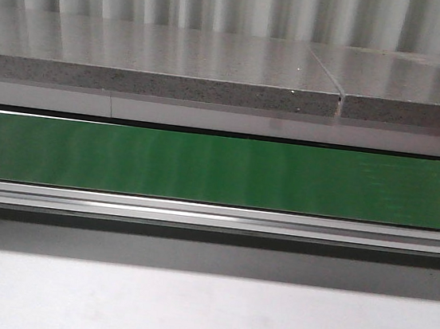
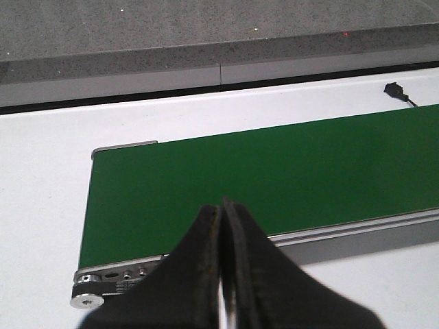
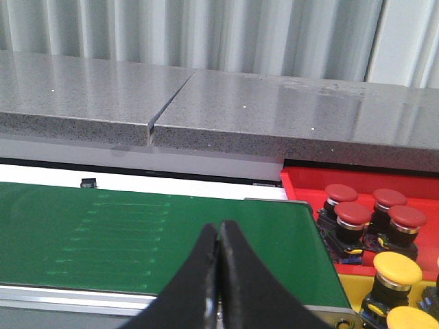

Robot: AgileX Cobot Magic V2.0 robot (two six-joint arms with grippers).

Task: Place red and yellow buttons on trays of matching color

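Front view: green conveyor belt (image 1: 219,168) runs across the bench (image 1: 201,315). Left wrist: left gripper (image 2: 221,209), fingers pressed together over the belt's end. Right wrist: right gripper (image 3: 219,229) closed, empty; red buttons (image 3: 367,212) in the red tray (image 3: 302,179), yellow buttons (image 3: 396,269) beside them.

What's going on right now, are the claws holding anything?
Left gripper shut, empty. Right gripper shut, empty. Red buttons in red tray, yellow buttons beside them. Belt bare, nothing in the way.
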